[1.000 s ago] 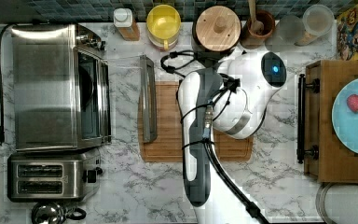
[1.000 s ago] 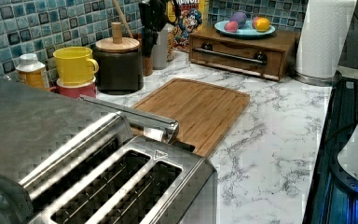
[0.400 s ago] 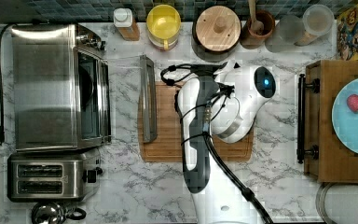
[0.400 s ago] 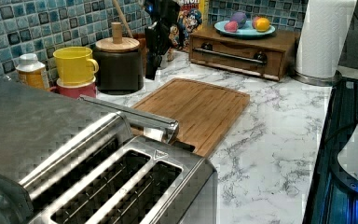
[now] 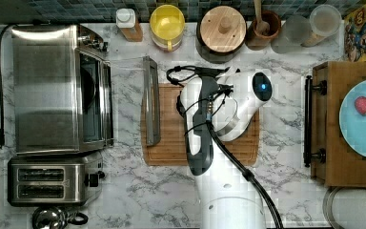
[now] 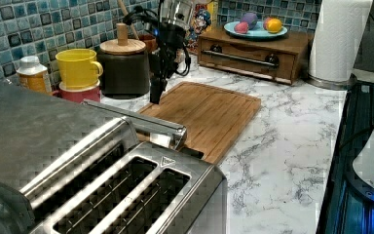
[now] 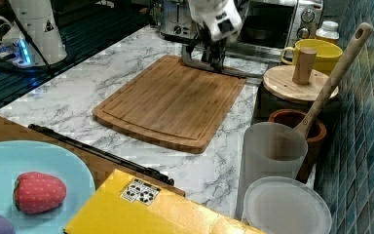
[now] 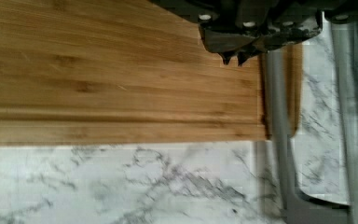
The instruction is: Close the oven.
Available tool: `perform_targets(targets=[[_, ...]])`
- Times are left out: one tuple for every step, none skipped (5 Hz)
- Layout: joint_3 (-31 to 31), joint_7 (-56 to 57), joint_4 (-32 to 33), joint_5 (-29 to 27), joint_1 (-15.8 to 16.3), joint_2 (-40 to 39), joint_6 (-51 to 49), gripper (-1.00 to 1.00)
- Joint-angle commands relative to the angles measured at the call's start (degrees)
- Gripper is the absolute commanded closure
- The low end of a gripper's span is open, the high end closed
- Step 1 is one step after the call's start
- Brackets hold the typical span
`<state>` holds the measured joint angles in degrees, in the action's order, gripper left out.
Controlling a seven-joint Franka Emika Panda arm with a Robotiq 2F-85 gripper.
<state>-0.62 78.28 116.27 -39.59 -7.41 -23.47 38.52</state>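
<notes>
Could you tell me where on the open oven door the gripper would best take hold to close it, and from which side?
Probably the long bar handle along the free edge of the oven door, which lies folded down flat. Come from the cutting board side, near the handle's middle, getting under the bar so it can be lifted up and swung toward the oven.

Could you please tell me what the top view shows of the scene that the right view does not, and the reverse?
Only the top view shows the oven from above, with its black power cord and the two-slot toaster whole. Only the right view shows the oven's side knobs face on and a strawberry-like toy close up. Both show the cutting board, the open door's bar handle and the tool.
</notes>
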Motion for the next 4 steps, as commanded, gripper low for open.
perform_targets(targets=[[-6.40,8.70,1.41,-11.20,-1.18,3.27,-0.52,1.00],[-7.91,7.86,1.54,-11.76,-0.83,2.79,1.45,1.00],[-8.34,3.58,-1.47,-7.90,0.45,-0.84,-0.02,1.00],[-9.20,1.54,-2.93,-6.69,0.54,-2.92,0.52,1.00]])
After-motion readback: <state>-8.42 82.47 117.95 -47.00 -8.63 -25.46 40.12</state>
